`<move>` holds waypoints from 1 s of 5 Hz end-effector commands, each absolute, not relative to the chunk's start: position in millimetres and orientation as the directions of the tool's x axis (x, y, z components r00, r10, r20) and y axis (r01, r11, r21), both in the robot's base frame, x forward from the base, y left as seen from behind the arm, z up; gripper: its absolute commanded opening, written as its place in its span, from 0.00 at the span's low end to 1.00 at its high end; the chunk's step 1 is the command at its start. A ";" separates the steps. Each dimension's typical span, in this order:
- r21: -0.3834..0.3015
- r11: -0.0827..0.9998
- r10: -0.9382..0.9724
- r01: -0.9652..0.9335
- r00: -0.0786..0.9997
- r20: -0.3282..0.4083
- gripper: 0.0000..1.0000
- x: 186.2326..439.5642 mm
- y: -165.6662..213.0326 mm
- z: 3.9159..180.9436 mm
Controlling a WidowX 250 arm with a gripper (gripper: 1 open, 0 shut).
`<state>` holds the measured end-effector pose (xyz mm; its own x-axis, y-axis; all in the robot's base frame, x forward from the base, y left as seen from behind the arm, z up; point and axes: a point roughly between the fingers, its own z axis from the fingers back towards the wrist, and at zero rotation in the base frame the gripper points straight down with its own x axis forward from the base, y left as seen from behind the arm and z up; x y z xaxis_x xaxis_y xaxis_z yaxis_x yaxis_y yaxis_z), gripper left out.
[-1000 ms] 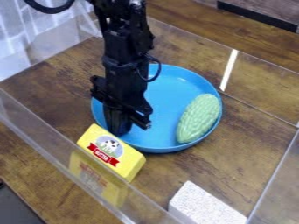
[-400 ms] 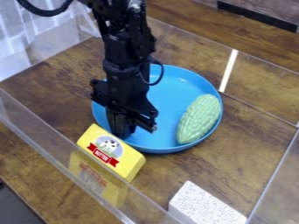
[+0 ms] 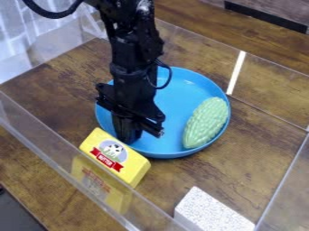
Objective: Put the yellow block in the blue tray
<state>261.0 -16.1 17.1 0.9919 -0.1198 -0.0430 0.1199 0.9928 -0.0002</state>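
Note:
The yellow block, with a red-and-white face label on top, lies flat on the wooden table just in front of the blue tray. My black gripper points straight down at the tray's front-left rim, right behind the block. Its fingers are together, so it is shut, and nothing shows between them. Whether the fingertips touch the block's far edge I cannot tell. The tray holds a green bumpy oval lump on its right side.
A white-grey speckled block sits at the front right edge. Clear plastic walls fence the table on the left and front. A white strip lies behind the tray.

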 end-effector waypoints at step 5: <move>-0.031 0.956 -0.294 0.292 0.952 -0.085 1.00 263.5 -37.7 20.4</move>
